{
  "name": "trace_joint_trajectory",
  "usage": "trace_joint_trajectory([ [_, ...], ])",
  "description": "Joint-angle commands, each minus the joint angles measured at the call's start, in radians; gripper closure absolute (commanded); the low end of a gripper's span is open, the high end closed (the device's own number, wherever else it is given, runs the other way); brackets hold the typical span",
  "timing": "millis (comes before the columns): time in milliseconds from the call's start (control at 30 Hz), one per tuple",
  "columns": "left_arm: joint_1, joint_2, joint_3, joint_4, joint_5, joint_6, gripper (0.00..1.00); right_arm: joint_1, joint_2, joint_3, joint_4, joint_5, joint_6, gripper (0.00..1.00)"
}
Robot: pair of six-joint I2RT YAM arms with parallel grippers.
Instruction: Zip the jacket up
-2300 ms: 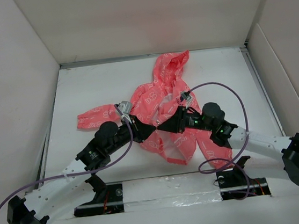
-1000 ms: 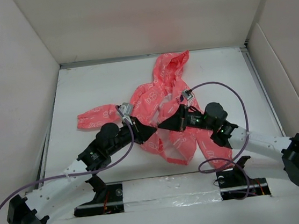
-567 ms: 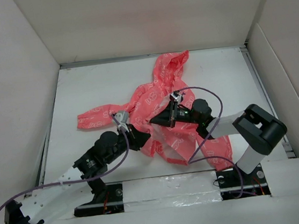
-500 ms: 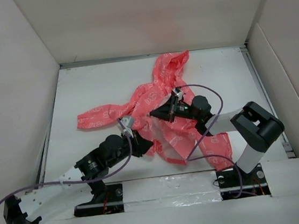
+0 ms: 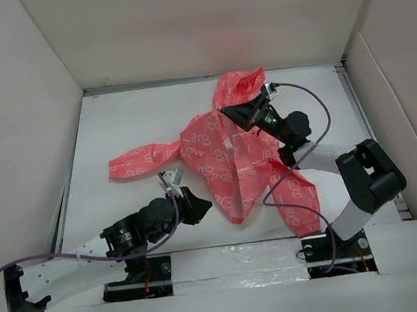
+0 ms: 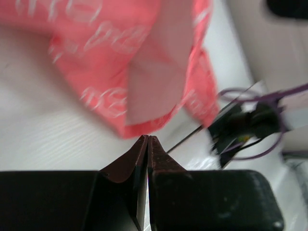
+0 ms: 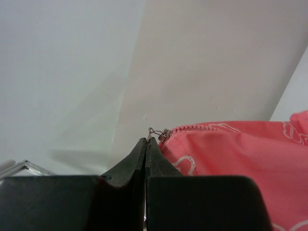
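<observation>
A white table [image 5: 114, 121], boxed in by plain white walls [image 5: 201, 21] on three sides, carries a single coral-pink jacket [image 5: 224, 162] printed with a pale pattern. The garment lies right of the table's centre, its hood [image 5: 238, 88] toward the far wall and its hem tapering to a point toward the near edge. One sleeve [image 5: 141, 160] stretches flat across the table to the left; the other sleeve [image 5: 300, 198] runs down the right side toward the near edge. The front lies open over most of its length.
</observation>
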Motion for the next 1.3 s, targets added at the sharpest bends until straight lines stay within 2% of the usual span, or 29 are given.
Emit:
trace_joint_trajectory([
  [0,-0.005,-0.013,0.033,0.272,-0.074,-0.085,1.00,0.054,-0.050,-0.069,0.208,0.015,-0.048,1.00],
  [33,-0.005,-0.004,0.007,0.334,-0.073,-0.110,0.92,0.078,-0.060,-0.092,0.227,0.027,-0.051,1.00],
  [67,-0.005,0.007,-0.009,0.460,-0.073,-0.148,0.84,0.089,-0.067,-0.139,0.246,0.034,-0.056,1.00],
  [133,-0.005,0.054,-0.023,0.533,-0.095,-0.207,0.71,0.118,-0.098,-0.182,0.264,0.037,-0.068,1.00],
  [200,-0.005,0.094,-0.015,0.577,-0.109,-0.243,0.68,0.140,-0.132,-0.256,0.258,0.057,-0.106,1.00],
  [333,-0.005,0.134,0.011,0.514,-0.191,-0.311,0.67,0.190,-0.251,-0.385,0.241,0.123,-0.181,1.00],
  [433,-0.005,0.125,-0.082,0.613,-0.148,-0.461,0.65,0.245,-0.323,-0.475,0.222,0.222,-0.264,1.00],
  [500,-0.005,0.097,-0.173,0.730,-0.135,-0.569,0.72,0.291,-0.400,-0.499,0.136,0.276,-0.346,1.00],
  [567,-0.014,0.079,-0.187,0.724,-0.123,-0.624,0.76,0.318,-0.466,-0.538,0.088,0.348,-0.405,1.00],
  [700,-0.124,0.068,-0.205,0.701,-0.212,-0.743,0.65,0.376,-0.557,-0.575,0.010,0.455,-0.504,1.00],
  [733,-0.164,0.070,-0.213,0.711,-0.267,-0.760,0.58,0.411,-0.572,-0.574,-0.031,0.472,-0.520,1.00],
  [767,-0.178,0.071,-0.218,0.722,-0.287,-0.779,0.55,0.431,-0.584,-0.575,-0.079,0.533,-0.545,1.00],
  [933,-0.189,0.100,-0.248,0.857,-0.332,-0.780,0.44,0.503,-0.591,-0.611,-0.056,0.629,-0.591,1.00],
  [1100,-0.189,0.114,-0.256,0.893,-0.356,-0.819,0.42,0.549,-0.552,-0.634,-0.007,0.644,-0.584,1.00],
  [1267,-0.189,0.093,-0.257,0.867,-0.418,-0.828,0.41,0.568,-0.565,-0.638,-0.036,0.657,-0.584,1.00],
])
